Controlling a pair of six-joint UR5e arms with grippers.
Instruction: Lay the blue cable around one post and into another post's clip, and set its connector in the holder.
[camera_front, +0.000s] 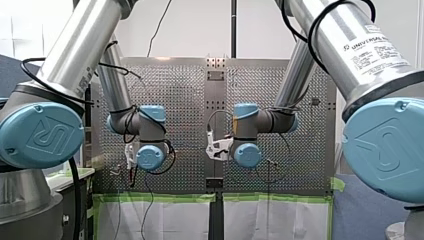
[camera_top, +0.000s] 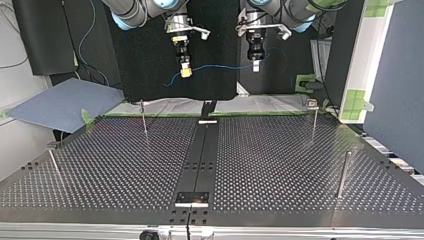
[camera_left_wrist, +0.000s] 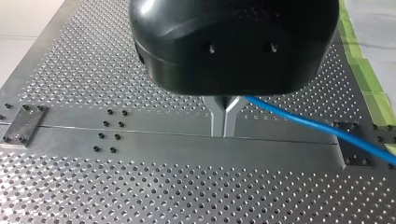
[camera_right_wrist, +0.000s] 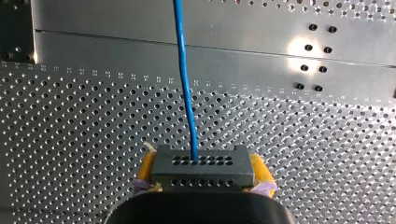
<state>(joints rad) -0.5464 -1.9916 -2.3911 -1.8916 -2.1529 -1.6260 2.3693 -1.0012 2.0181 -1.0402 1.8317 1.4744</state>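
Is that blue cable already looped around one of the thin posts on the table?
No, in the top view the blue cable hangs in the air well above the table, touching none of the posts.

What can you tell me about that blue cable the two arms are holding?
The blue cable is thin and smooth, plastic-looking. It hangs in the air above the perforated table. One end enters a dark grey connector with rows of small holes, gripped between the yellow pads of my right hand. Farther along, the metal fingers of my left hand pinch it; between the hands it runs nearly straight.
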